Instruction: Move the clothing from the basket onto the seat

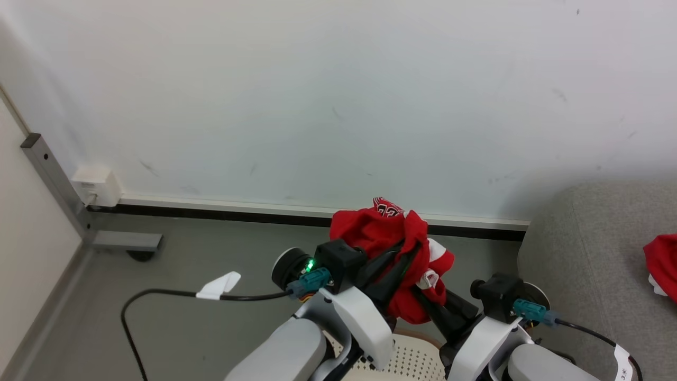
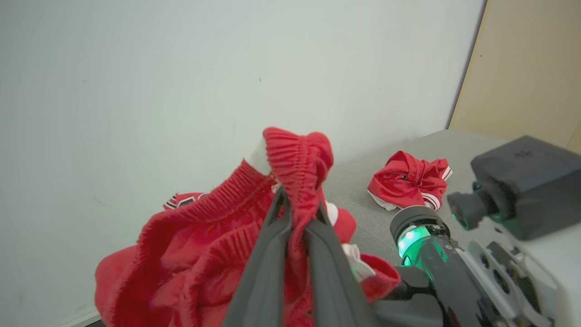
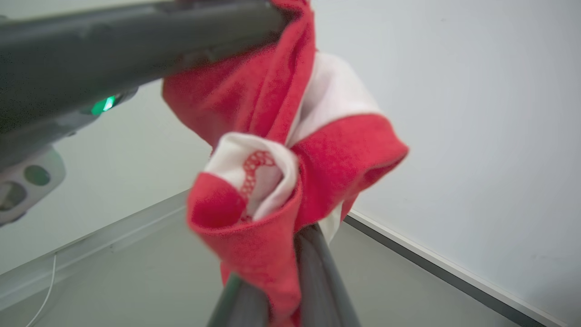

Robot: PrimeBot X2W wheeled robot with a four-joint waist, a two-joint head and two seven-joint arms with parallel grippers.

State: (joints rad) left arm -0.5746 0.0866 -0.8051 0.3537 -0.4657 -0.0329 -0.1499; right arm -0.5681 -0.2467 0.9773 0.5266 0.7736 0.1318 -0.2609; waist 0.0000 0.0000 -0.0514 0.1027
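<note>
Forearms (image 1: 285, 349): pale grey-white shells. Wrist blocks (image 1: 341, 259) were black, one showing a green light (image 1: 310, 263). Teal plugs (image 1: 316, 279) fed black cables (image 1: 254, 297) bearing white tags (image 1: 218, 286). Fingers (image 2: 268, 272) were long, dark grey.

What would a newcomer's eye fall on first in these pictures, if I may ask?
The bright red garment stands out most, held in the air before the white wall, pinched by the left gripper and the right gripper. A second red garment lies crumpled on the grey sofa at the right.
</note>
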